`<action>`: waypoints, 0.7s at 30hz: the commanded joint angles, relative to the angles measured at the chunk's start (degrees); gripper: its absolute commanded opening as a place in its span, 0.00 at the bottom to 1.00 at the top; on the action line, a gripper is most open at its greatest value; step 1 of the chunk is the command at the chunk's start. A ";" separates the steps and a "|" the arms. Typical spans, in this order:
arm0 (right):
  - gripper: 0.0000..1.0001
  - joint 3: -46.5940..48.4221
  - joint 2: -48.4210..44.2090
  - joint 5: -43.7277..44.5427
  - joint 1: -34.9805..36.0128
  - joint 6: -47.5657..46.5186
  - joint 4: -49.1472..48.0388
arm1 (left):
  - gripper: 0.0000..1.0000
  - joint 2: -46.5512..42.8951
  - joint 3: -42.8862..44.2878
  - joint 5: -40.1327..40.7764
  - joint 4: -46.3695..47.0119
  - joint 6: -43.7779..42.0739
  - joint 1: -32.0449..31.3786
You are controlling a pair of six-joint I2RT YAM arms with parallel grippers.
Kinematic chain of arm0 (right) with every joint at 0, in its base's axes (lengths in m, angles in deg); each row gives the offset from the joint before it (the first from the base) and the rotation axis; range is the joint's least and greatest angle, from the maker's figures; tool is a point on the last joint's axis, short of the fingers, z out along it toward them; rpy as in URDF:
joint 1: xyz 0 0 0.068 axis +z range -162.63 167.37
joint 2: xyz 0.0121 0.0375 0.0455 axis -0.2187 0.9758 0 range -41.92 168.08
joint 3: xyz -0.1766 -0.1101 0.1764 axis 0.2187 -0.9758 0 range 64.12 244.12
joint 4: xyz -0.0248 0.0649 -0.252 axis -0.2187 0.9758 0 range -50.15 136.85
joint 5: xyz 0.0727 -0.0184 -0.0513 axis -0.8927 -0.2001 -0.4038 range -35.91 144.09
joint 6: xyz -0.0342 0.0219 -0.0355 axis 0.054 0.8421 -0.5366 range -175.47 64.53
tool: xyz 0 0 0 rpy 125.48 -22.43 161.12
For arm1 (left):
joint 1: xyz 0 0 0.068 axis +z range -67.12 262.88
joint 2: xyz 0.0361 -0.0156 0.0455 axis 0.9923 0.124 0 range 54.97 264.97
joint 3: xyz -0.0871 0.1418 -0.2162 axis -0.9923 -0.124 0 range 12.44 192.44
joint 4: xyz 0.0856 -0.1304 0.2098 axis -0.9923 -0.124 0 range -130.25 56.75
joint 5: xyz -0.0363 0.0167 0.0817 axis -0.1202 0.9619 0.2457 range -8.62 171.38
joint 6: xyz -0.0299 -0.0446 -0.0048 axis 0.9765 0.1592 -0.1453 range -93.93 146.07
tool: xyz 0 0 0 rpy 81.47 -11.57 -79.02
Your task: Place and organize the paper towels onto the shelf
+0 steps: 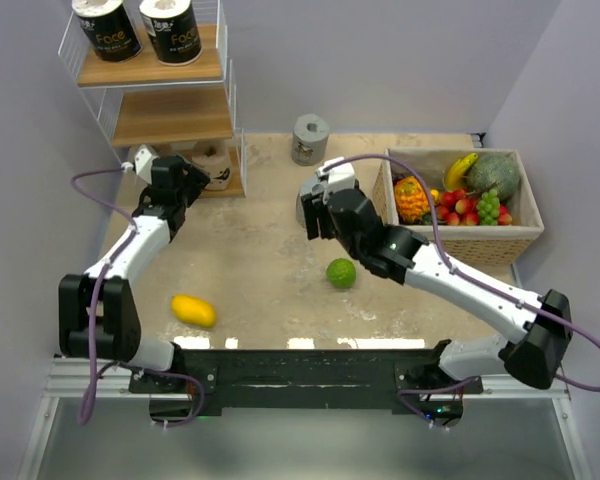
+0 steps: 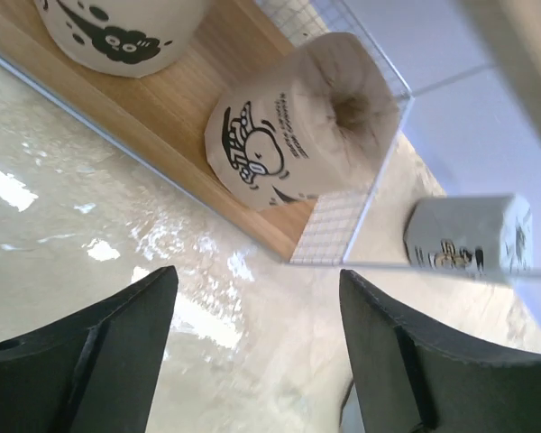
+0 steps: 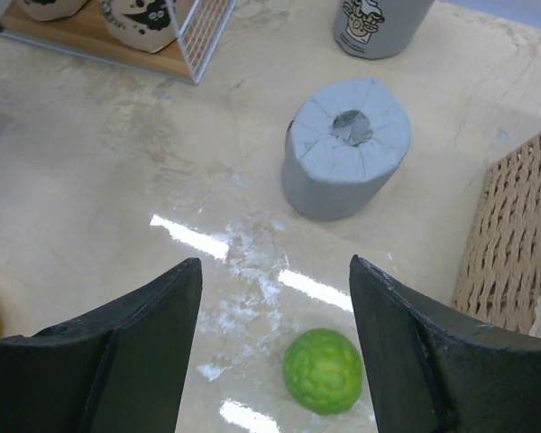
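Paper towels nearest the arms: one grey roll (image 3: 347,149) stands on the tabletop (image 1: 260,250) just ahead of the right tool (image 3: 275,271), whose fingers gape wide and hold nothing, with a green fruit (image 3: 322,370) lying closer in. Farther back the left tool (image 2: 257,289), equally wide and empty, faces two tan rolls (image 2: 298,126) on the bottom board of the shelf (image 1: 170,115), a second grey roll (image 1: 310,138) standing beside it on the tabletop. Farthest, two black rolls (image 1: 172,30) sit side by side on the top board.
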 commanded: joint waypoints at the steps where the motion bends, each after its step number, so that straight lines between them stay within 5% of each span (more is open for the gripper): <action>1: 0.69 5.45 6.00 -7.89 -9.07 -0.49 -3.13 | 0.80 -9.12 0.38 -4.66 -8.66 -9.86 0.01; 13: 0.65 22.76 25.71 -16.07 -15.32 -2.51 5.30 | 0.89 -24.60 -7.35 -14.78 -15.53 -27.26 0.01; 21: 0.63 32.79 35.54 -16.60 -15.33 -5.50 10.04 | 0.92 -27.06 -9.03 -18.64 -16.06 -28.51 0.01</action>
